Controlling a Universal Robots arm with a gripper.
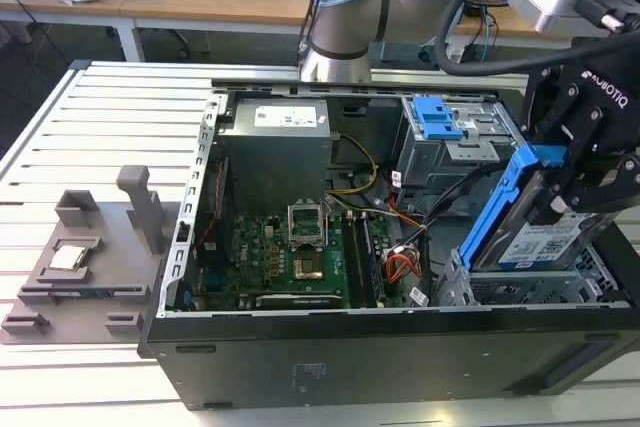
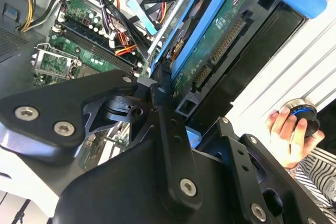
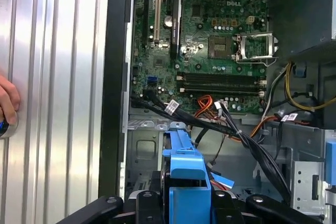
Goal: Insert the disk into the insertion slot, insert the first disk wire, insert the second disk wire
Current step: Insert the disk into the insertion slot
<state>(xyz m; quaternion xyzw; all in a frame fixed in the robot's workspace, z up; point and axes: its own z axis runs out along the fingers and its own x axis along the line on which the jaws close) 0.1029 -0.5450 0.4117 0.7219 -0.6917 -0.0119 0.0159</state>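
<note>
Closest to the lens in both wrist views are the black links of the gripper [image 3: 186, 203], and its fingers are clamped on the blue carrier of the disk [image 3: 185, 169], so I have the drive firmly in hand.

In the exterior view the disk hangs over the four o'clock corner of the open computer case [image 1: 300, 347]. It is tilted steeply, with its label face showing and its lower edge just above the insertion slot [image 1: 510, 289]. I judge it not yet seated: the carrier stands well proud of the grey cage, and I cannot tell whether the edge has touched the metal.

The first disk wire [image 1: 402, 269] lies loose at about five o'clock of the motherboard [image 1: 290, 257], apart from the drive. The second disk wire [image 3: 224, 183] runs across the bay below the carrier. What I take for its blue end is free, not mated to anything.

So by my reading none of the three insertions is finished and the first is in hand. A person's hand [image 2: 289, 135] rests on a round knob on the slatted table [image 1: 100, 107] beside the case.
</note>
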